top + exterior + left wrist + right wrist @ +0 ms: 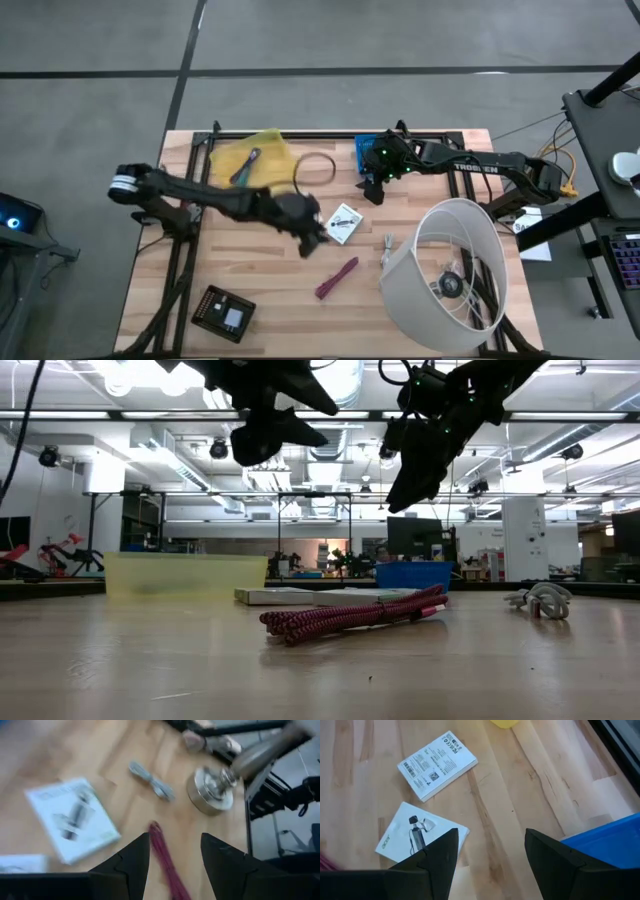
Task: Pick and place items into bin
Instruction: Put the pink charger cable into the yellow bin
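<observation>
My left gripper hangs open above the table's middle; in its wrist view the magenta bundled cord lies on the wood below the gap between its fingers. Two white printed packets lie flat side by side, just right of that gripper. My right gripper is open too, raised over the table near the blue bin, with the packets below and ahead of it. The grey bundled cable lies right of the packets. A teal tool rests inside the yellow bin. In the low view both grippers are well clear of the table.
The big white lampshade is held up on a lamp stand at the table's near right, its metal base close to the grey bundled cable. A flat black square device sits near the near left edge. A dark cable loop hangs from my left arm.
</observation>
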`<state>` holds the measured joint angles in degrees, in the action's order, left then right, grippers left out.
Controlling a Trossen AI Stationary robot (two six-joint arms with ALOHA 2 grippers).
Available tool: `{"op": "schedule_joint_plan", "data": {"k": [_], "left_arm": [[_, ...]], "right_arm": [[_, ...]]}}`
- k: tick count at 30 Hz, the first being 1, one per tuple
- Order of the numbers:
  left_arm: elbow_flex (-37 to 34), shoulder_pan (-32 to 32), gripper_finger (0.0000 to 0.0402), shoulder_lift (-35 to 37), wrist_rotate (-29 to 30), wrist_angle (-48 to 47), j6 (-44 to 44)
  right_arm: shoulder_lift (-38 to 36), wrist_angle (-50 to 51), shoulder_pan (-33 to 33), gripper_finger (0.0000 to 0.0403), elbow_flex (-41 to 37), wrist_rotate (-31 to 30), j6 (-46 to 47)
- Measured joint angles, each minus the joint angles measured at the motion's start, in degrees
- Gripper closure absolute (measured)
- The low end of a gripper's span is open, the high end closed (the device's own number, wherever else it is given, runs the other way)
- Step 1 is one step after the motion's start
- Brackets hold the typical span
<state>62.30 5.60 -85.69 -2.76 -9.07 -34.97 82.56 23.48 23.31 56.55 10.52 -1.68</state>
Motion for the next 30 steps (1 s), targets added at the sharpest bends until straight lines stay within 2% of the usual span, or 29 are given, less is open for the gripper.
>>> {"op": "schedule_joint_plan", "data": {"k": [7, 15, 21, 30], "left_arm": [[3.2, 7.6, 0.0242, -9.6, 1.8, 4.5, -7.5], [10.3, 10.4, 0.0242, -20.9, 3.0, 4.2, -8.2], [11.1, 10.2, 0.0242, -24.2, 3.1, 4.1, -8.5], [9.7, 10.3, 0.0242, -27.1, 3.1, 4.1, -14.3]], "right_arm": [[0.0, 0.0, 0.0, 0.0188, 0.0, 0.0, -1.1], [0.0, 0.0, 0.0, 0.0188, 0.0, 0.0, -0.8], [0.0, 0.0, 0.0, 0.0188, 0.0, 0.0, -0.9], [0.0, -0.1, 0.0, 0.0188, 0.0, 0.0, -0.3]]}}
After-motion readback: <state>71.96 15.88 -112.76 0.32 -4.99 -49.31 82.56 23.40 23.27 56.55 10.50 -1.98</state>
